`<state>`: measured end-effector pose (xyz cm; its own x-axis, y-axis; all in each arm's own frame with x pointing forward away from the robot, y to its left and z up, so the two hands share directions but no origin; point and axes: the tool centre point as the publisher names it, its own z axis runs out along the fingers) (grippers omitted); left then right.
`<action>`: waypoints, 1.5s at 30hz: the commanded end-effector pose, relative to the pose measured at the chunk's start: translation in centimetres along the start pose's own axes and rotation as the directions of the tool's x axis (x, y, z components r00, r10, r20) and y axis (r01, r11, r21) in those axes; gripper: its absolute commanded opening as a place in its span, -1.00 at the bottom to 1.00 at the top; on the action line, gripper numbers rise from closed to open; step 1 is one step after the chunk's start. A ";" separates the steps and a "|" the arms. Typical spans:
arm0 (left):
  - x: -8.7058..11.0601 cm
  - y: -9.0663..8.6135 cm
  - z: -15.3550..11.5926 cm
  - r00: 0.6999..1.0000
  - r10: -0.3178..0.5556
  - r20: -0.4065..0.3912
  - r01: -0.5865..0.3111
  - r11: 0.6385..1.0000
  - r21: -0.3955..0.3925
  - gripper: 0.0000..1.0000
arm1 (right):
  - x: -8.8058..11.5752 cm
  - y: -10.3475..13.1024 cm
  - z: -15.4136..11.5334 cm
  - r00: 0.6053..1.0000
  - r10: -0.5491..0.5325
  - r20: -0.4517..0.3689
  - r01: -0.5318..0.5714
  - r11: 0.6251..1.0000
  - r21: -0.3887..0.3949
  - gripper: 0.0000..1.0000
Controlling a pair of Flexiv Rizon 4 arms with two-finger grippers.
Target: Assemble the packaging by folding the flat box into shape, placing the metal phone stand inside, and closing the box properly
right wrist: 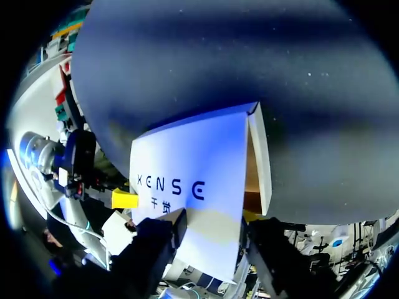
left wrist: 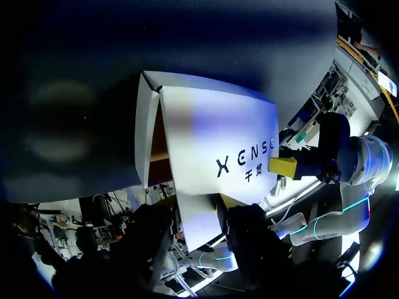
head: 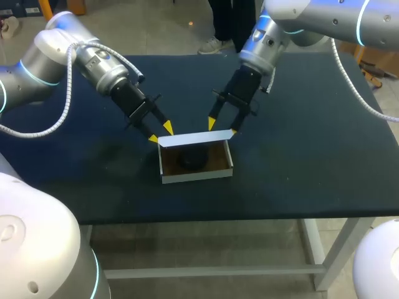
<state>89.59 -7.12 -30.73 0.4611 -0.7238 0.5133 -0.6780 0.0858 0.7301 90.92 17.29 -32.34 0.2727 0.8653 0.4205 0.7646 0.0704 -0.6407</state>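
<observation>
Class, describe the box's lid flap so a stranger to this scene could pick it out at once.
On the dark table, find the open white box with a brown inside. The lid flap is the white panel along its far edge, with the left gripper and the right gripper at its two ends; unlike the box's walls, it bears dark lettering.

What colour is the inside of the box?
The box is brown inside, white outside; the head view shows it best.

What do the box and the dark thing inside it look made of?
The box: likely cardboard, smooth white outside, plain brown inside, with crisp folded edges. The dark thing: black and rounded, too shadowed to tell its material.
</observation>
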 end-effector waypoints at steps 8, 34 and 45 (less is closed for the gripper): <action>0.7 -0.2 1.3 1.000 0.013 0.018 -0.013 1.000 0.022 -0.24 | 0.7 0.0 1.1 1.000 -0.003 0.010 0.004 1.000 -0.016 0.09; -0.5 0.2 2.2 0.997 0.048 0.060 -0.053 0.995 0.080 -0.20 | -0.4 -0.3 2.0 1.000 0.004 0.010 -0.004 0.999 -0.053 0.11; -0.9 0.0 2.5 0.995 0.063 0.073 -0.069 0.994 0.087 -0.18 | -0.7 0.0 2.3 1.000 0.002 0.004 -0.002 0.998 -0.066 0.11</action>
<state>87.85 -7.41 -32.33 0.3768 -0.7629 0.5253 -0.7540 0.0768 0.6524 89.56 17.07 -34.00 0.2730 0.8682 0.4144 0.7988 0.0355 -0.6005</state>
